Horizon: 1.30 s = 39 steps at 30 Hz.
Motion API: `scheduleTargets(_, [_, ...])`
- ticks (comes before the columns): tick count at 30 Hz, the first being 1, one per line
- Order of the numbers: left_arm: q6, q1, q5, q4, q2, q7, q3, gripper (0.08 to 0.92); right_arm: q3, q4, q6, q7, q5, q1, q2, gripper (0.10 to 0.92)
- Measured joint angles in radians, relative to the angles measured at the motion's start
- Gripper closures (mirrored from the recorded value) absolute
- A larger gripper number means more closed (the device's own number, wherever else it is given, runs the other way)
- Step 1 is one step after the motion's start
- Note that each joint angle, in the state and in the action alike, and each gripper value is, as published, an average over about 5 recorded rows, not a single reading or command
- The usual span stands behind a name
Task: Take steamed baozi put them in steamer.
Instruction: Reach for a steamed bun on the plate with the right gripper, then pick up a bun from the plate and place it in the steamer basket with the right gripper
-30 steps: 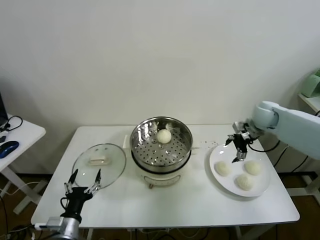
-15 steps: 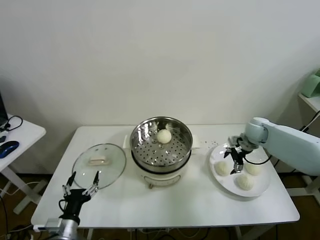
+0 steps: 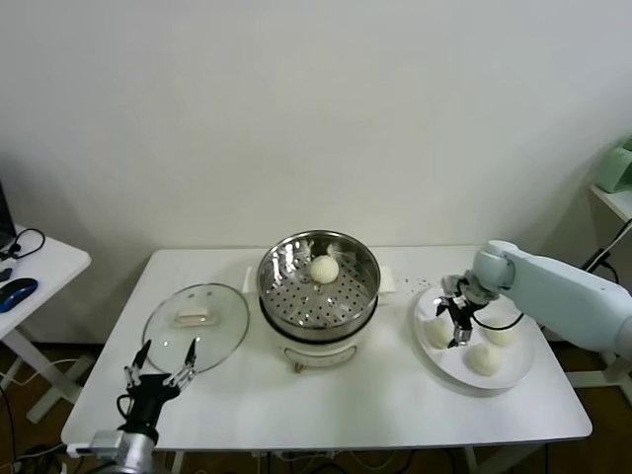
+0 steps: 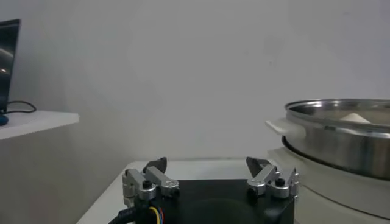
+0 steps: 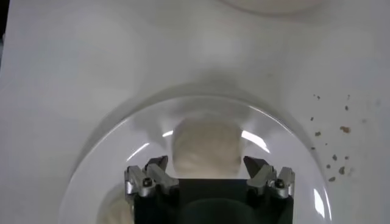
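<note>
Whereas the right gripper (image 3: pixel 455 323) hovered above the plate (image 3: pixel 513 373) a second ago, it has now descended, fingers spread, straddling the leftmost baozi (image 5: pixel 205 148). The steamer (image 3: pixel 318 282) at table centre contains one bun (image 3: pixel 324 268); the plate carries three. The left gripper (image 3: pixel 162 364), fingers spread, idles by the glass lid (image 3: pixel 196 318).

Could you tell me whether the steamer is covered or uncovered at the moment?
Uncovered. The steamer stands open with one bun visible inside, while the glass lid lies flat on the table to its left.
</note>
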Motion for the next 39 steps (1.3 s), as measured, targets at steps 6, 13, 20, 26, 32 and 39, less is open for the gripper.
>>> scheduleTargets(6, [0.000, -0.003, 0.000, 0.002, -0.001, -0.001, 0.000, 0.177, 0.009, -0.014, 0.000, -0.001, -0.001, -0.008, 0.006, 0.272])
scheduleTargets(13, [0.000, -0.005, 0.000, 0.003, -0.002, -0.003, 0.000, 0.177, 0.015, -0.015, -0.001, -0.001, 0.006, -0.013, 0.004, 0.329])
scheduleTargets(20, [0.001, -0.006, -0.001, 0.004, -0.003, -0.007, 0.001, 0.177, 0.003, 0.001, -0.016, 0.009, 0.038, 0.007, -0.011, 0.338])
scheduleTargets(26, [0.003, -0.004, -0.001, 0.000, -0.008, -0.012, 0.006, 0.177, -0.035, 0.028, -0.038, 0.014, 0.125, 0.075, -0.027, 0.338])
scheduleTargets(32, [0.006, 0.006, -0.001, -0.018, -0.008, -0.013, 0.001, 0.177, -0.103, 0.047, -0.060, 0.014, 0.262, 0.191, -0.022, 0.338])
scheduleTargets(39, [0.006, 0.012, -0.001, -0.033, -0.007, -0.014, 0.000, 0.177, -0.225, 0.062, -0.084, 0.007, 0.461, 0.386, 0.017, 0.343])
